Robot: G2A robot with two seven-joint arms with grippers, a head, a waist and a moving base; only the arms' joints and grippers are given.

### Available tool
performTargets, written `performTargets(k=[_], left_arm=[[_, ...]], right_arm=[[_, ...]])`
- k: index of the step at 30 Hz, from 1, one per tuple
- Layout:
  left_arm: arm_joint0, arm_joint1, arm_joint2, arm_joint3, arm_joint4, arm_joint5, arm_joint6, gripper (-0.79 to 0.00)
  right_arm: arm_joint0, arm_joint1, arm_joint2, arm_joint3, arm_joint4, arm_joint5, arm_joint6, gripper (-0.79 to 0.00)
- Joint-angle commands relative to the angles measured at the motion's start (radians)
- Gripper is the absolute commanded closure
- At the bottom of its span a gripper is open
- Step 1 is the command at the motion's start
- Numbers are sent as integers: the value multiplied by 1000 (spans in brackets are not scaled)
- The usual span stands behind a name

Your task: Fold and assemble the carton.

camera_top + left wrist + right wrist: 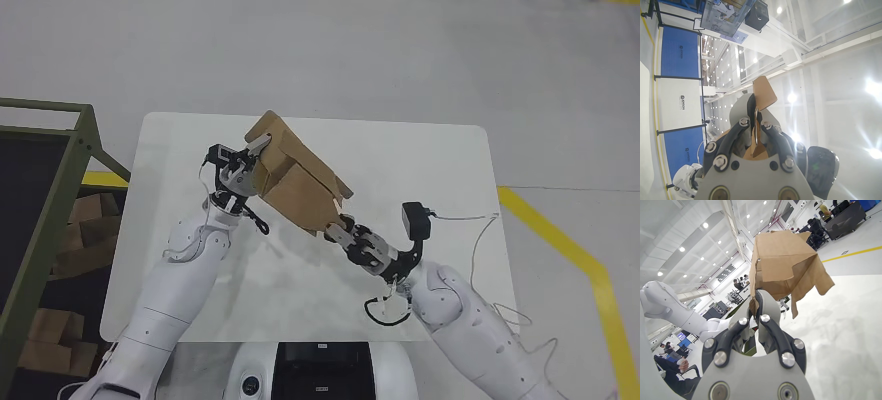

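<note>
The brown carton (pixel 295 180) hangs tilted above the white table (pixel 440 160), held between both arms. My left gripper (pixel 243 165) is shut on a flap at its far left end; in the left wrist view that flap (pixel 763 92) runs between the fingers of the left gripper (pixel 755 111). My right gripper (pixel 336 229) is shut on a wall edge at the carton's near right corner. In the right wrist view the carton (pixel 783 262) shows its open end with loose flaps hanging, and the right gripper (pixel 754 306) pinches its lower corner.
A green-framed cart (pixel 45 200) with cardboard pieces stands off the table's left side. A black device (pixel 414 220) with a thin cable (pixel 470 215) is mounted on the right wrist. Yellow floor tape (pixel 560 240) runs to the right.
</note>
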Motion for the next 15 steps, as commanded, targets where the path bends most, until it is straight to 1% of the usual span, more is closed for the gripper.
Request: performTargets(k=[1, 2, 3, 4, 5, 11, 15], left_arm=[[-1, -2, -2, 2, 1, 4, -1, 0], [-2, -2, -4, 4, 0, 8, -1, 0], [-3, -3, -5, 5, 2, 13, -3, -163], [-4, -3, -6, 7, 6, 20, -7, -394], [-5, -3, -7, 10, 9, 29, -9, -785], [-10, -4, -21, 18, 33, 62, -13, -785], [-7, -1, -51, 32, 40, 72, -11, -785]], right_arm=[[-2, -1, 5, -2, -3, 0, 1, 0], [-5, -1, 9, -2, -5, -1, 1, 0], [-7, -1, 13, -2, -7, -2, 2, 0], [-10, 0, 17, -2, -8, -5, 3, 0], [-13, 0, 22, -4, -9, -6, 3, 0], [-32, 3, 56, -26, -17, -18, 5, 0], [-45, 7, 83, -42, -19, -33, 16, 0]])
